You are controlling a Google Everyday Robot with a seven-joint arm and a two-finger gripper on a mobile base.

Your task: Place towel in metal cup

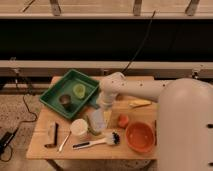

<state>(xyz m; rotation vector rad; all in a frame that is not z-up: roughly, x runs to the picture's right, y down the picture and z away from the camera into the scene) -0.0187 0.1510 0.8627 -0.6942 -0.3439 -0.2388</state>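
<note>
The gripper (102,105) hangs at the end of the white arm (135,90), over the middle of the tabletop (92,152) and just off the right corner of the green tray (54,98). The wrist points down and covers most of its own tip, so the jaws are hard to make out; they stand spread, with nothing between them.

The towel (98,121) lies flat on the wood directly below the jaws, toward the front. Whether the tips touch the cloth cannot be told. Something greenish at the towel's left edge and a pale yellow patch at its right are too blurred to name.

The metal cup (65,100) stands upright inside the tray, left of the gripper, with the yellow-green cup (79,90) beside it toward the back.

The white cup (79,128) sits just left of and in front of the towel. A brush (96,143) lies in front of both. A small orange object (122,120) and an orange bowl (140,136) are to the right, and a yellow item (140,103) is near the arm. A brown block (51,134) and a spoon (64,142) lie by the left front edge.

The robot's body (185,130) hides the tabletop's right edge. Bare wood shows between the towel and the tray.
</note>
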